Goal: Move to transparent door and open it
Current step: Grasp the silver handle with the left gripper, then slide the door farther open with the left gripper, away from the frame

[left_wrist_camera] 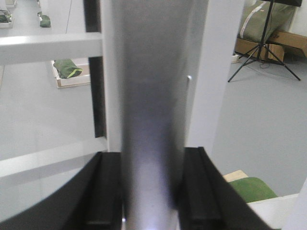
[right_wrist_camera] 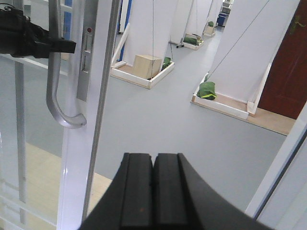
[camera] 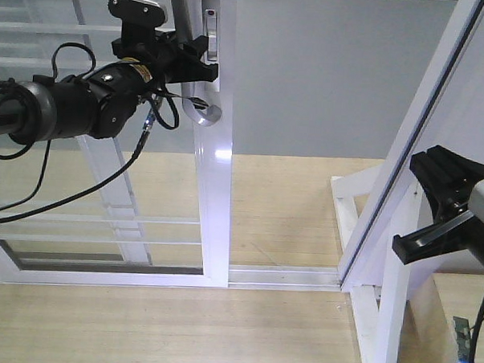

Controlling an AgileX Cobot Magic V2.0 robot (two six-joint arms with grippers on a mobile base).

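The transparent door [camera: 214, 172] is a glass panel in a glossy white frame with thin white bars. Its curved grey handle [camera: 199, 107] sits beside a lock plate [camera: 209, 31]. My left gripper [camera: 197, 57] is shut on the handle. In the left wrist view the blurred grey bar [left_wrist_camera: 153, 110] fills the gap between the black fingers [left_wrist_camera: 108, 191]. My right gripper [camera: 439, 186] is shut and empty, low at the right by the slanted white jamb [camera: 413, 133]. The right wrist view shows its closed fingers [right_wrist_camera: 139, 191], the handle [right_wrist_camera: 53, 96] and the lock plate [right_wrist_camera: 85, 62].
A gap stands between the door's edge and the jamb, with the floor track [camera: 282, 276] across it. A white brace [camera: 356, 227] supports the jamb. Beyond lie grey floor, a cardboard box in a tray [right_wrist_camera: 146, 67], green bags [right_wrist_camera: 207, 90], a tripod [left_wrist_camera: 261, 48] and a dark red door [right_wrist_camera: 288, 72].
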